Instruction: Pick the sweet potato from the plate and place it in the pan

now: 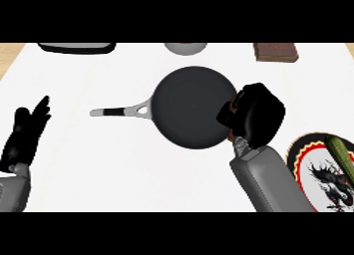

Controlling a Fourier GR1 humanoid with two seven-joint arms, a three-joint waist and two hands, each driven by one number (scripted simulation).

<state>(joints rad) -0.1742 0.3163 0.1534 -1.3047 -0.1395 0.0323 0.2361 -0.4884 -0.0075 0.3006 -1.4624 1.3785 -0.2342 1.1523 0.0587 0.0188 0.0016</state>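
Dark grey pan (pixel 187 107); red-and-black-rimmed white plate (pixel 306 158) with black emblem

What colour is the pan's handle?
The pan's handle is silver-grey with a black middle band, seen in the head view.

A white counter top (pixel 98 159) is edged by pale wood (pixel 3 55) at left.
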